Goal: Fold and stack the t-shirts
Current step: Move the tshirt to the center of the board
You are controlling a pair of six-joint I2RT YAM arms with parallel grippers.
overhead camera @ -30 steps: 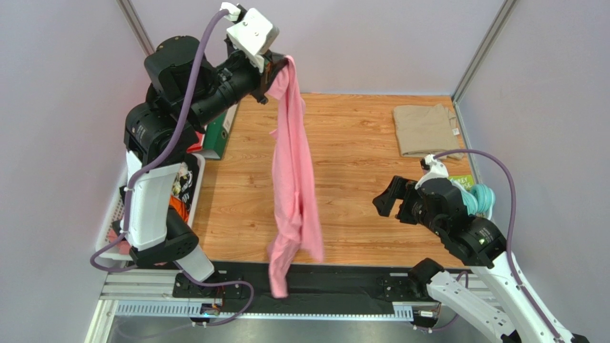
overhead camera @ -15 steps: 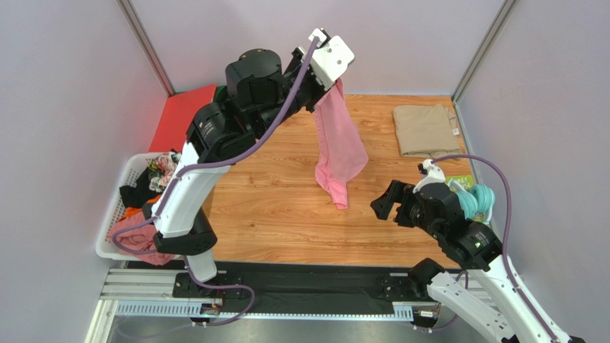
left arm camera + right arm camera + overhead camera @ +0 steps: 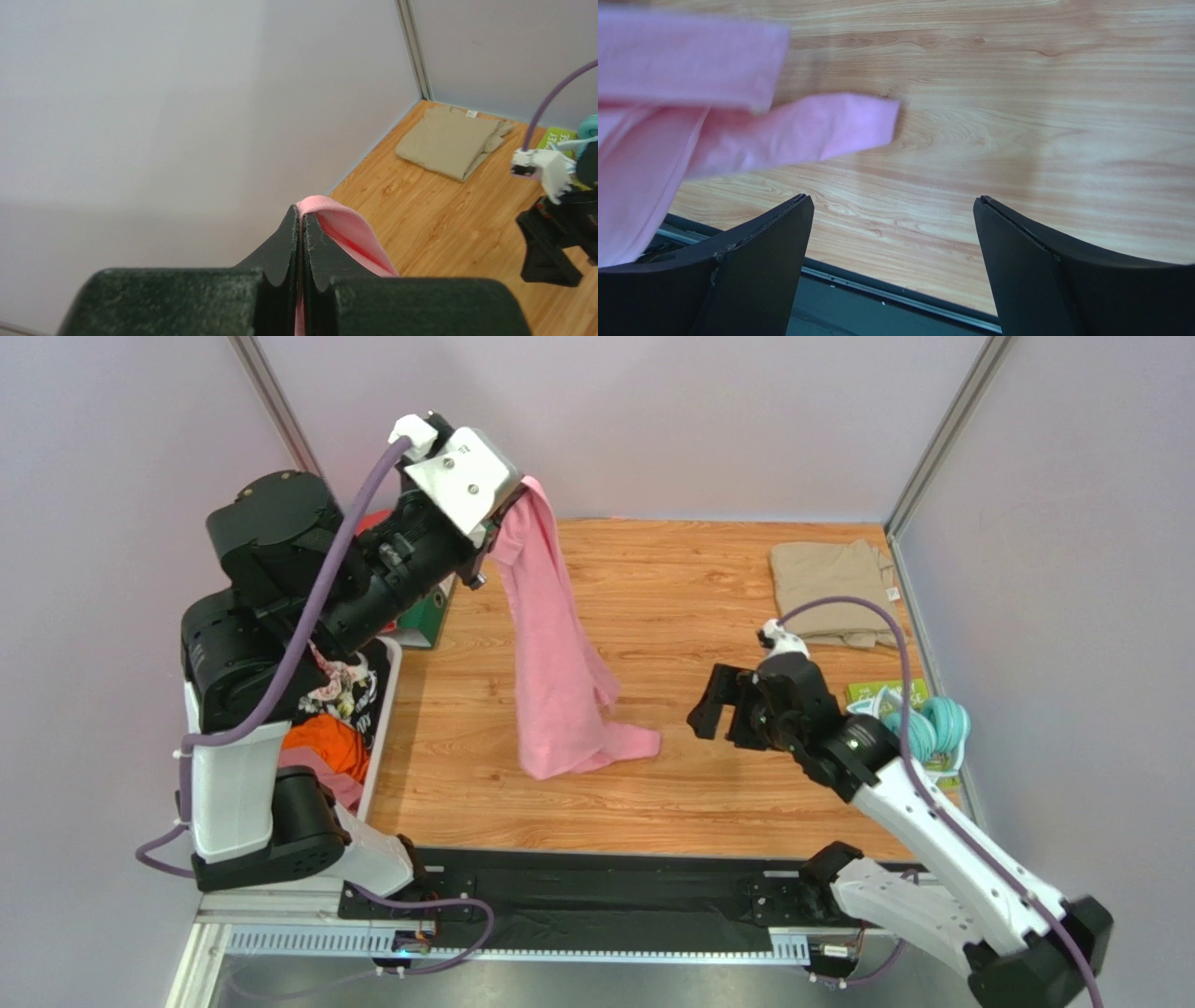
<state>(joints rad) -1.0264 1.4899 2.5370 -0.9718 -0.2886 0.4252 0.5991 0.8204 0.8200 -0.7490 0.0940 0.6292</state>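
Left gripper high in the upper left of the top view, jaws pinched shut on a fold of the pink tee. Half a second ago this arm was swung toward upper centre with the tee dangling clear; now it has swung back left, and the tee drapes down in a long strip whose lower end still swings above the desk at centre, one corner splayed out to the right. Right gripper has pushed in from the right edge toward that corner; jaws stand wide, holding nothing, low over the wood, with the corner just ahead at the upper left of the wrist view. Beige tee lies folded at upper right, well apart. Judgement: the swing looks meant to drop the hem where the right arm can take it, so the two arms can spread the tee flat. Folding not yet begun; the next grab needs one layer of the corner, not the bunched mass.
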